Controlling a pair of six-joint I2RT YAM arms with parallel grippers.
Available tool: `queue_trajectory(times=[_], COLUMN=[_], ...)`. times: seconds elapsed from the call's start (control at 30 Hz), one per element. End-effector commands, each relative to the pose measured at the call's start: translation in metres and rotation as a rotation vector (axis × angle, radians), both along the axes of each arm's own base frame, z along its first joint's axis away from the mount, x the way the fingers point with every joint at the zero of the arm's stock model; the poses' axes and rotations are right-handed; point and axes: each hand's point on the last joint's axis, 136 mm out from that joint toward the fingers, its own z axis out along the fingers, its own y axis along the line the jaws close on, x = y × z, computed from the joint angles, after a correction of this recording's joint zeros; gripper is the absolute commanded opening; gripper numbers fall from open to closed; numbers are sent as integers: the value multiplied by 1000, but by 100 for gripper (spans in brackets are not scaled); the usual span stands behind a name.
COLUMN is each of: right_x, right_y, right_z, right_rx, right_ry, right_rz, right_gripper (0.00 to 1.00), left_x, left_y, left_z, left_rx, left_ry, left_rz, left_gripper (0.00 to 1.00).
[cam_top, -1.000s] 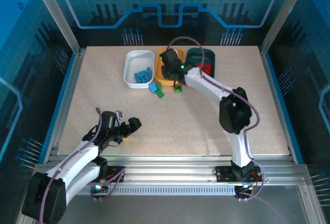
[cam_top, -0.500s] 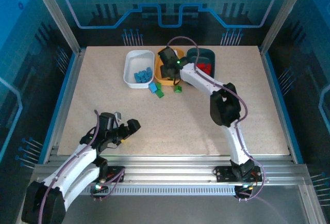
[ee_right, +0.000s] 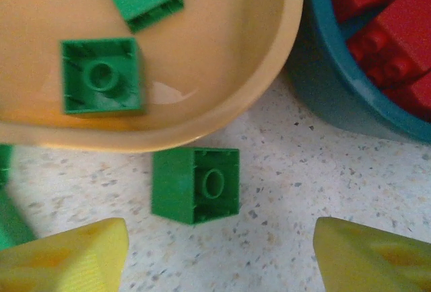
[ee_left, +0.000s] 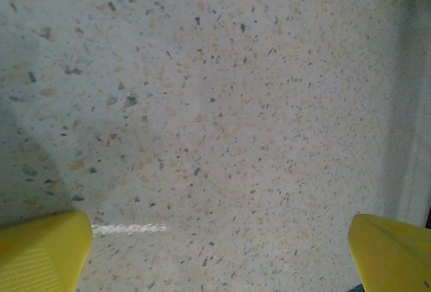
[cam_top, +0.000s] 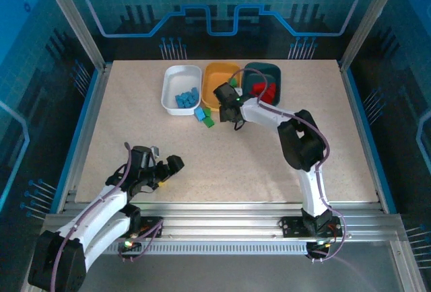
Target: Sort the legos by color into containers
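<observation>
My right gripper (cam_top: 229, 108) hangs open just in front of the orange-yellow tray (cam_top: 217, 70). In the right wrist view a green lego (ee_right: 195, 184) lies on the table ahead of my right gripper (ee_right: 222, 260), apart from both yellow fingers (ee_right: 64, 258). Two green legos (ee_right: 101, 75) lie inside the orange-yellow tray (ee_right: 202, 127). Red legos (cam_top: 264, 90) fill the teal tray (cam_top: 277, 77), and blue legos (cam_top: 185, 97) lie in the white tray (cam_top: 168, 83). A blue lego (cam_top: 200, 113) and a green lego (cam_top: 209, 122) lie loose on the table. My left gripper (cam_top: 168, 167) is open over bare table.
The three trays stand side by side at the back of the speckled table (cam_top: 242, 164). The teal tray's wall (ee_right: 337, 97) is close on the right of the loose green lego. In the left wrist view my left gripper (ee_left: 215, 258) faces bare table.
My right gripper was partly open over the orange-yellow tray; it has since opened wider and drawn back toward the near side, to the table in front of the tray. The left arm has barely moved.
</observation>
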Motion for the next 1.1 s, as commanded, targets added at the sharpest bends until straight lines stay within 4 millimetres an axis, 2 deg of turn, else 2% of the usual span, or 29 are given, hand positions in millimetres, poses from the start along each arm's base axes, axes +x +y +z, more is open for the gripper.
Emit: queue_trajectory(times=[0.0,0.3,0.43,0.57,0.8,1.0,1.07], right_x=[13,17,18,23,29,31,34], right_y=[1,8,5,-2,-10,-3,-4], right_z=[-12,-41,-42,-35,-42,-44,-44], right_rx=[70,110,101,70,23,36,49], right_ry=[11,56,41,21,31,47,53], right_rz=[-30,-14,-18,-23,-21,1,-2], right_gripper=[71,57,51,54,60,60,56], left_x=[5,5,4,4,5,9,10], left_y=[-5,-3,-2,-1,0,-1,-1], left_z=[13,14,14,13,9,8,7], left_rx=[-14,-1,7,10,14,22,21], left_ry=[-30,-25,-22,-24,-27,-26,-23], left_rz=[-17,-11,-13,-12,-8,-11,-13], left_gripper=[99,99,99,99,99,99,99])
